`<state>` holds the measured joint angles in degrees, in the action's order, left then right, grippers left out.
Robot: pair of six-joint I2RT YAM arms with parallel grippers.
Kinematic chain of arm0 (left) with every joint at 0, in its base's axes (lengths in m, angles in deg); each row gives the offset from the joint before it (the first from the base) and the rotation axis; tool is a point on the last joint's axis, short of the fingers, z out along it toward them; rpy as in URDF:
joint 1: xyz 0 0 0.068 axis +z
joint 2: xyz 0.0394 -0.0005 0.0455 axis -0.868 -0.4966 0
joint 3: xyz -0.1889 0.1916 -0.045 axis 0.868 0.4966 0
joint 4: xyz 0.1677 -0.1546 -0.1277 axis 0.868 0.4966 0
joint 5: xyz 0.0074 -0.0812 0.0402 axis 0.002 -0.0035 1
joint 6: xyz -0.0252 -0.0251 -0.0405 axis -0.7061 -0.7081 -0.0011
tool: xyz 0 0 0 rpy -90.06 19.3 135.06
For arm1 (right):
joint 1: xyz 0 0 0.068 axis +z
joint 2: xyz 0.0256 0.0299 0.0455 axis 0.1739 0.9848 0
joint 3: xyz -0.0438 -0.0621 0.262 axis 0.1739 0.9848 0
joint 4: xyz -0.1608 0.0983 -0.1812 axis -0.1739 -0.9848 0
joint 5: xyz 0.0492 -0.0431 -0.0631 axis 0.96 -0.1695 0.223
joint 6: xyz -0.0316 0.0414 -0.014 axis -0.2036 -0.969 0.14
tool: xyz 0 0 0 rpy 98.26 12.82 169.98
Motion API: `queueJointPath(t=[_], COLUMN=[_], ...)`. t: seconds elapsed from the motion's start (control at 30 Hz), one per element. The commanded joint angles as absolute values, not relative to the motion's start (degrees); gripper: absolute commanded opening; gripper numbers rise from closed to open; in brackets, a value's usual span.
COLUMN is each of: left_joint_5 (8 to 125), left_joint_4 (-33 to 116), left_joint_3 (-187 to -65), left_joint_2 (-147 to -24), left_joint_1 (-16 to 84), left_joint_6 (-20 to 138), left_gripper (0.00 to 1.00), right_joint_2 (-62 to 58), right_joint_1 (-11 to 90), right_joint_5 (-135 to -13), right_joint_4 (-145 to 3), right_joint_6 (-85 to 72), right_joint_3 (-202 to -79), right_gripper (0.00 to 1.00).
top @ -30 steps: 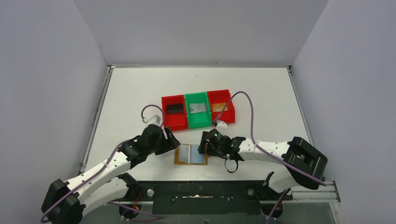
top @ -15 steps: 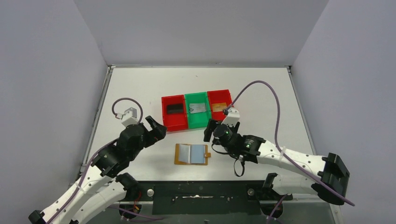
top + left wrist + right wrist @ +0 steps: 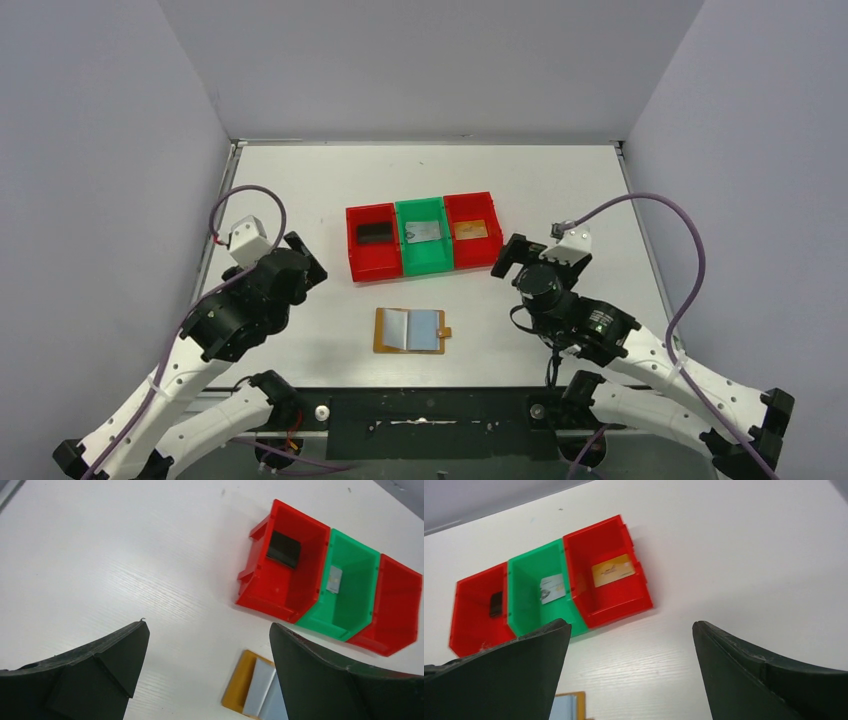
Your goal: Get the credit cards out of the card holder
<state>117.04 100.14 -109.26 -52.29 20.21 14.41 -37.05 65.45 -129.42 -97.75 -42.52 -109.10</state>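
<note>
The tan card holder (image 3: 410,331) lies open on the table, its pale blue sleeves up; it shows in the left wrist view (image 3: 248,686) and the right wrist view (image 3: 569,706). The black card (image 3: 374,232) lies in the left red bin (image 3: 357,262), the silver card (image 3: 424,232) in the green bin (image 3: 426,263), the orange card (image 3: 470,229) in the right red bin (image 3: 494,247). My left gripper (image 3: 303,259) is open and empty, left of the bins. My right gripper (image 3: 513,258) is open and empty, right of them.
The three bins stand side by side in a row behind the holder. Grey walls close the table on three sides. The arm bases and a black rail (image 3: 430,410) sit at the near edge.
Both arms have drawn back from the card holder and lifted, the left one to the left, the right one to the right. The holder lies where it was.
</note>
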Motion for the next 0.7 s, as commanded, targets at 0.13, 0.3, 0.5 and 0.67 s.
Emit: queueJointPath(t=[0.13, 0.3, 0.5, 0.67], left_joint_5=[124.1, 124.4, 124.4, 124.2], left_joint_4=[107.4, 107.4, 105.8, 104.8], left_joint_3=[-114.7, -115.7, -116.1, -116.4], left_joint_2=[-56.4, -55.1, -52.5, -51.5], left_joint_1=[20.5, 20.5, 20.5, 20.5], left_joint_6=[12.8, 13.5, 15.6, 16.9], left_gripper=[0.94, 0.94, 0.95, 0.95], right_joint_2=[-38.1, -38.6, -39.0, -38.6], right_joint_1=[45.8, 37.6, 37.7, 37.8], right_joint_5=[-123.1, -112.8, -105.1, -99.7], right_joint_4=[-99.0, -98.3, -97.6, -95.8], right_joint_6=[-31.2, -27.5, -24.1, -22.5], right_joint_3=[-110.7, -113.7, -117.2, -117.2], right_gripper=[0.98, 0.98, 0.98, 0.98])
